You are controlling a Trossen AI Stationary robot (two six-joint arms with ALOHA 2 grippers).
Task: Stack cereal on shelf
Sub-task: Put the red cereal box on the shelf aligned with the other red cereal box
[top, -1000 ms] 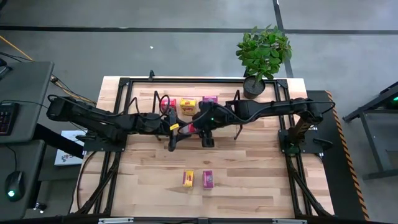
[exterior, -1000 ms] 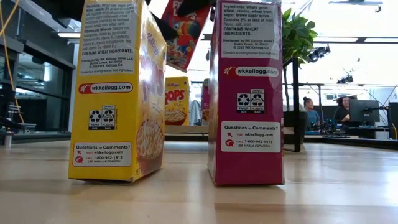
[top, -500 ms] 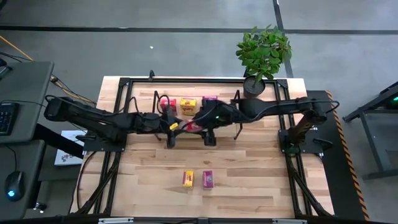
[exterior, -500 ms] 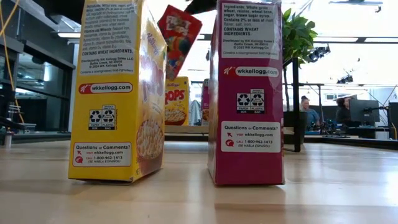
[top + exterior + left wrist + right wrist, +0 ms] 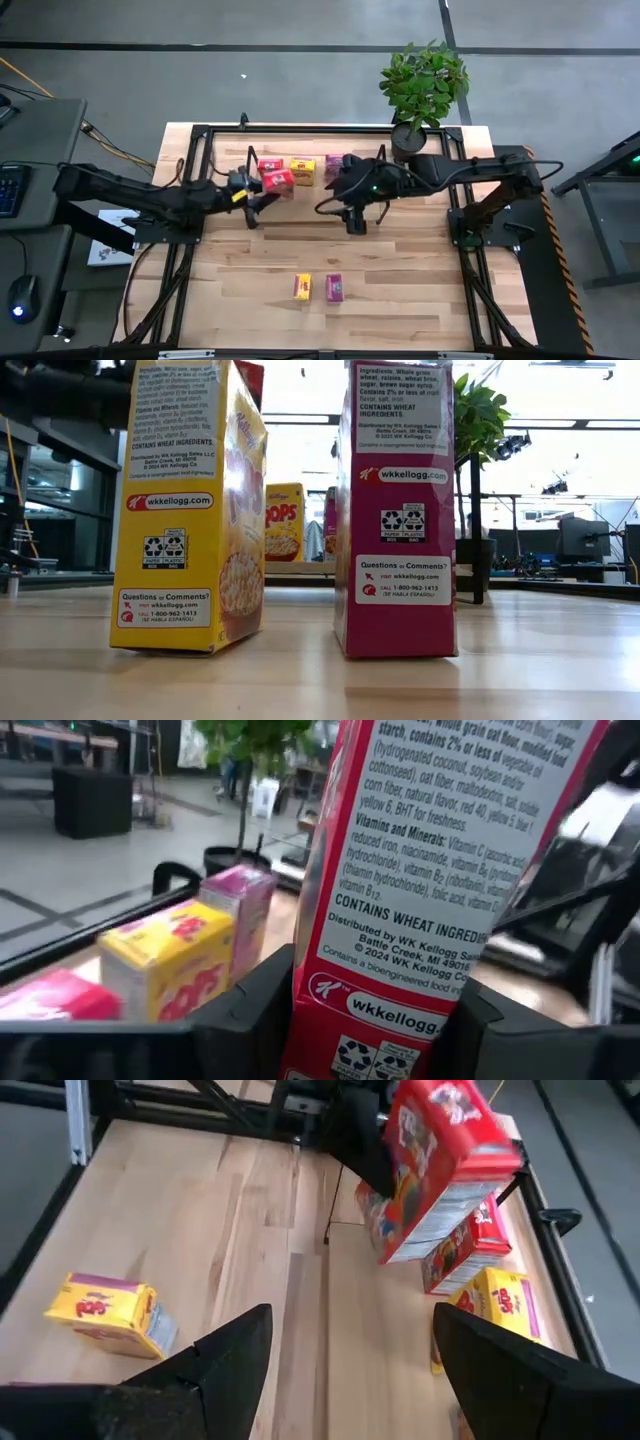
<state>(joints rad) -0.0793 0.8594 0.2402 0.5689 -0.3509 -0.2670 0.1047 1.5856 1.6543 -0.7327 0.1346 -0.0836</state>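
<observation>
My left gripper (image 5: 254, 194) is shut on a red cereal box (image 5: 279, 181), held over the left part of the shelf (image 5: 385, 1335). The box also shows in the left wrist view (image 5: 420, 870) and the right wrist view (image 5: 440, 1160). On the shelf stand a red box (image 5: 270, 165), a yellow box (image 5: 303, 168) and a magenta box (image 5: 337, 162). A yellow box (image 5: 302, 287) and a magenta box (image 5: 334, 288) stand upright on the tabletop near the front. My right gripper (image 5: 360, 1370) is open and empty, right of the held box. My left gripper pinches the red box between its two fingers (image 5: 255, 1015), one on each broad face, at the box's end (image 5: 370, 1020) nearest the wrist. The fingers come about level from the table's left. The box sticks out beyond them, tilted and lifted clear above the shelf.
A potted plant (image 5: 422, 90) stands at the far right corner. Black metal frames (image 5: 190, 200) run along the table's left and right sides. In the low view the two front boxes (image 5: 190, 505) fill the foreground. Bare tabletop (image 5: 400, 270) lies between shelf and front edge.
My left gripper has carried the red box toward the table's left and far edge, from in front of the shelf's middle to over its left part. My right gripper has drawn away toward the right, clear of the box.
</observation>
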